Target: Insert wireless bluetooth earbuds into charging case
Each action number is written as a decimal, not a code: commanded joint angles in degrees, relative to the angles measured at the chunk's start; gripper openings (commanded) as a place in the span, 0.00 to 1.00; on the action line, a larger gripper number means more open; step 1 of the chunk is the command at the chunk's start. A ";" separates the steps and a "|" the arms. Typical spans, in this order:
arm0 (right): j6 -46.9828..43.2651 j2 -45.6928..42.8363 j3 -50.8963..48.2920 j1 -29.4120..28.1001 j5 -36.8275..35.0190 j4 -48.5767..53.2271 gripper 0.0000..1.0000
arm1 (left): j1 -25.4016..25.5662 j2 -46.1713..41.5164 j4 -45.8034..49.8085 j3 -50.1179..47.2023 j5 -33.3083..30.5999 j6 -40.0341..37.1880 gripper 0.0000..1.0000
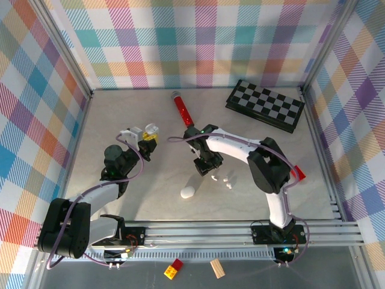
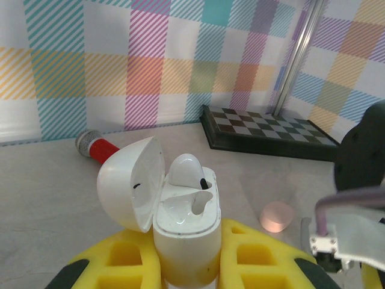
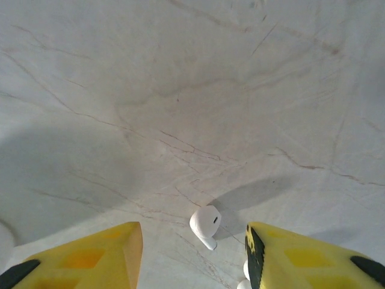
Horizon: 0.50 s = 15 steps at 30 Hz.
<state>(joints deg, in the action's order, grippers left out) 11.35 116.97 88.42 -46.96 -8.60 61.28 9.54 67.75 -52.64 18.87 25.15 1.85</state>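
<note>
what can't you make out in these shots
Left wrist: the charging case base, hidden between the yellow jaws and cut by the bottom edge.
Right wrist: an earbud cut off by the bottom edge.
Top external: table earbuds too small to count.

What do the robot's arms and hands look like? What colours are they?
The left arm and right arm have chunky black joints joined by smooth white tubes. A thin purple cable loops along each. The left hand and right hand each have two bright yellow fingers with square hollows.
</note>
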 commanded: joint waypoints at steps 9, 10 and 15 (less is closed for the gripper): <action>-0.63 5.40 3.82 -0.68 0.16 7.32 0.44 | -0.49 -1.60 1.30 -1.29 0.61 -3.52 0.04; -0.68 5.58 3.78 -0.68 0.16 7.41 0.43 | -0.41 -1.58 1.29 -1.32 0.61 -3.52 0.03; -0.92 6.56 3.52 -0.68 0.28 7.91 0.39 | -0.47 -1.75 1.53 -1.38 0.61 -3.78 0.04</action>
<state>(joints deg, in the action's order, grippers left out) 11.11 121.80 91.20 -47.27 -8.56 66.61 9.54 67.26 -50.94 18.09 25.21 -0.51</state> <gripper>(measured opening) 0.391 0.175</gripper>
